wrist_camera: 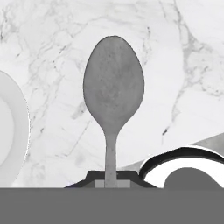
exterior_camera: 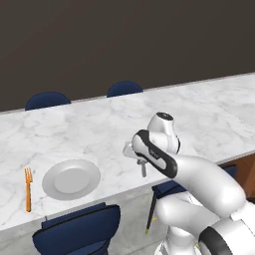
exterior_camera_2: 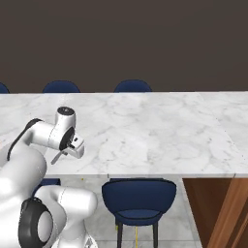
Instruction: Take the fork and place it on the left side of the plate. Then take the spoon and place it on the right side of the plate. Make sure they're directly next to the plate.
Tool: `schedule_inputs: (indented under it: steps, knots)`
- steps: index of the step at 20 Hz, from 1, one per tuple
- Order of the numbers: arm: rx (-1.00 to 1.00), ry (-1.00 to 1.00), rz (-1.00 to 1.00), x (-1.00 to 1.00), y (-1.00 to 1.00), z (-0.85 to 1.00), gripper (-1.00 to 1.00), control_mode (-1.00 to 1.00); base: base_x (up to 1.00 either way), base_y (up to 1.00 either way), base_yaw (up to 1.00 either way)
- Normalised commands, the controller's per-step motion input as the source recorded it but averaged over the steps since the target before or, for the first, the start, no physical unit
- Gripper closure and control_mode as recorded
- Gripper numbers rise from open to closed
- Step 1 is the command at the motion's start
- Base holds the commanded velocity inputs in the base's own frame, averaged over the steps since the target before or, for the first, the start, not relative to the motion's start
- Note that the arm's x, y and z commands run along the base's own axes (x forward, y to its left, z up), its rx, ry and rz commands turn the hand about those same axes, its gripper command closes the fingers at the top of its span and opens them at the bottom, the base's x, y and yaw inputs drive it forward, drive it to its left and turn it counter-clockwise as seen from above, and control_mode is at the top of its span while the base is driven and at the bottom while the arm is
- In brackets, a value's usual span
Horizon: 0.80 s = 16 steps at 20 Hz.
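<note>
The grey spoon point(wrist_camera: 113, 87) fills the middle of the hand view, bowl up, its handle clamped between the shut jaws of my gripper point(wrist_camera: 111, 180) above the marble. In the left base view the gripper point(exterior_camera: 143, 168) hangs over the counter's front edge, right of the plate point(exterior_camera: 71, 179), with the spoon point(exterior_camera: 144, 169) hanging below it. The orange fork point(exterior_camera: 28, 189) lies just left of the plate, tines pointing away. The plate's rim point(wrist_camera: 17, 127) shows at the hand view's left edge. From the right base view the gripper point(exterior_camera_2: 63, 154) holds the spoon point(exterior_camera_2: 59, 156) near the front edge.
A long white marble counter point(exterior_camera: 114, 124) runs across the scene. Blue chairs stand behind it point(exterior_camera: 124, 88) and in front of it point(exterior_camera: 79, 231), point(exterior_camera_2: 138, 198). A wooden cabinet side point(exterior_camera_2: 218, 208) closes the counter's right end.
</note>
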Motion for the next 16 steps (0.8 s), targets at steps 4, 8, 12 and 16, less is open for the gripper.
schedule_inputs:
  steps: [4, 8, 12, 16]
  knots:
    - [-0.01, 0.0, 0.0, 0.0, 0.47, -0.21, 1.0, -1.0, 0.0, 0.0, 0.0]
    - [0.0, 0.0, 0.0, 0.1, 0.47, -0.15, 1.0, -1.0, 0.0, 0.0, 0.0]
    - [0.0, 0.0, 0.0, 0.37, 0.4, -0.18, 1.0, -1.0, 0.0, 0.0, 0.0]
    - [0.0, 0.0, 0.0, 0.37, 0.2, -0.1, 1.0, -1.0, 0.0, 0.0, 0.0]
